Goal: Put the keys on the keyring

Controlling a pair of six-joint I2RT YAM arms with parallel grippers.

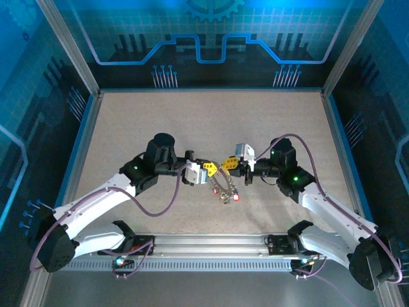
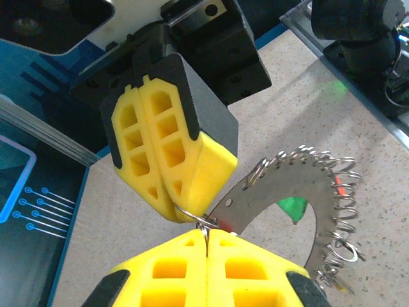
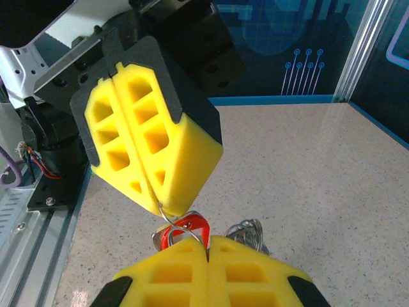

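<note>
The keyring point(image 2: 275, 185) is a flat grey metal ring with many small wire loops along its rim. It hangs between the two grippers over the table's middle point(image 1: 222, 187). My left gripper point(image 2: 206, 233) is shut on a thin wire loop point(image 2: 192, 216) at the keyring's edge. My right gripper point(image 2: 172, 208) meets it tip to tip and is shut on the same loop. From the right wrist, my right gripper point(image 3: 208, 246) and the left gripper point(image 3: 160, 204) pinch that wire, and a red-tagged key point(image 3: 186, 225) hangs just behind it. A green tag point(image 2: 293, 208) shows through the ring's hole.
Both arms reach inward from the near rail point(image 1: 204, 246) and meet at mid-table point(image 1: 217, 167). Small red tags point(image 1: 236, 197) dangle below the keyring. Blue walls point(image 1: 204, 38) enclose the speckled tabletop point(image 1: 128, 121) on three sides.
</note>
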